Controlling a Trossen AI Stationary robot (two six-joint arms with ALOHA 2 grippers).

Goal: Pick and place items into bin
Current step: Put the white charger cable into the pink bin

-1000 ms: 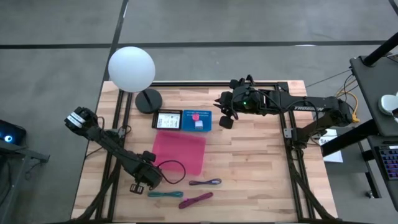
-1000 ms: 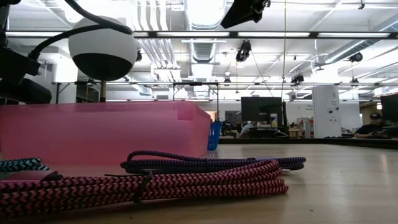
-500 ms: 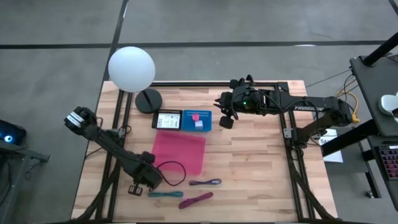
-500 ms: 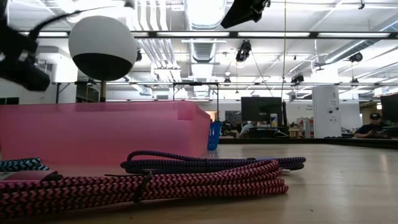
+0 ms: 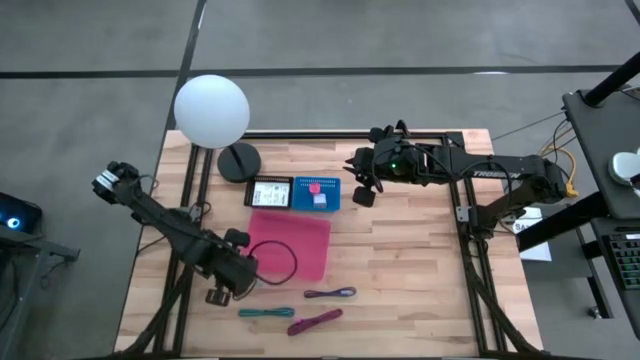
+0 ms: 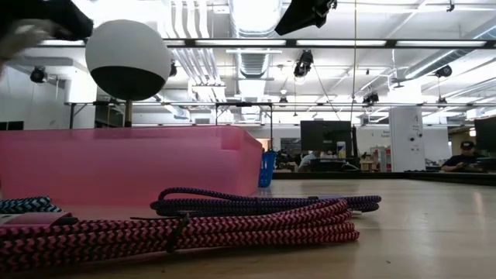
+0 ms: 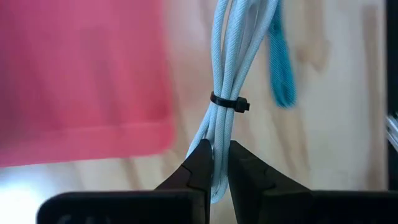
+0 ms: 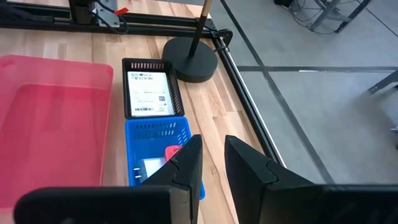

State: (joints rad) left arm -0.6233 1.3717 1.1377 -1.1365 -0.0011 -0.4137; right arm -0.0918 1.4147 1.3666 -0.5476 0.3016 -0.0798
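1. Left claw (image 7: 214, 149): clenched on the pale cord bundle (image 7: 227, 81). The pinch sits just below the bundle's black cable tie (image 7: 229, 103).

2. Change: half a second ago my left claw was low beside the pink bin (image 5: 300, 235), with the cord's loop on the bench (image 5: 400, 260). My claw (image 5: 228, 275) has now risen and swung toward the bin. The loop (image 5: 280, 262) is clear of the bin's near left corner. In the low view my arm has climbed almost out of the picture. I judge the pick complete and the carry under way; release is not yet due.

3. Orientation: the bundle's long axis runs straight out from my fingertips. Its free loop points along the near edge of the bin, whose corner (image 7: 74, 74) lies alongside.

4. Remaining on the bench, past the bin's near edge: 3 cords, teal (image 5: 265, 312), magenta (image 5: 315, 321) and purple (image 5: 330, 293), all lying roughly crosswise.

5. Right claw (image 5: 362, 180): waiting at the far side beside the blue basket (image 5: 318, 194), fingers slightly parted, holding nothing.
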